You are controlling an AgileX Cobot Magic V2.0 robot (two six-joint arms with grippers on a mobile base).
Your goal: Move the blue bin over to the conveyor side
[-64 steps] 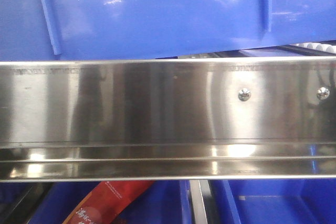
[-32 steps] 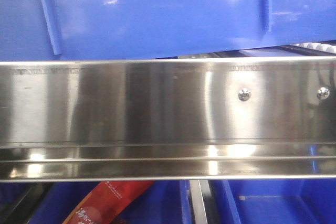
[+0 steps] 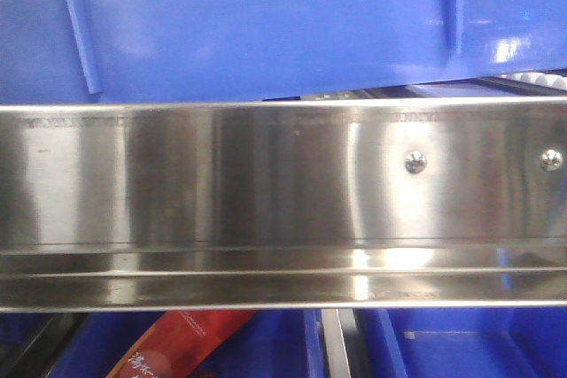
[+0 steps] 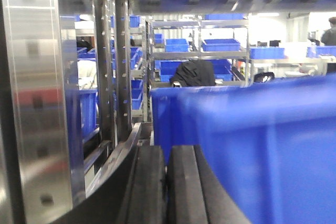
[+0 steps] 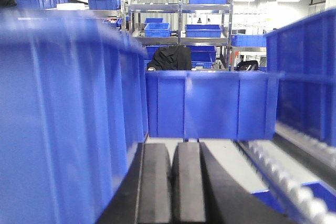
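The blue bin [image 3: 266,24] fills the whole top of the front view, its glossy wall crossed by two thin slanted ribs. It sits just behind and above the wide steel rail [image 3: 266,183], which runs across the middle of the frame. In the left wrist view the bin bulks blurred over the right half. In the right wrist view it covers the left half.

A steel upright [image 4: 37,103] stands at the left edge of the left wrist view. A second blue crate [image 5: 210,103] sits crosswise at the centre of the right wrist view.

The left fingers [image 4: 149,182], bottom centre, are clenched pad against pad with nothing between them, just beside the bin's wall. The right fingers [image 5: 186,182] are clenched and empty in the same way. I cannot tell whether either pair touches the bin.

White rollers [image 5: 286,184] run along the lower right. A red packet [image 3: 177,347] shows at the lower left, below the rail. Two screws [image 3: 415,162] dot the rail at the right.
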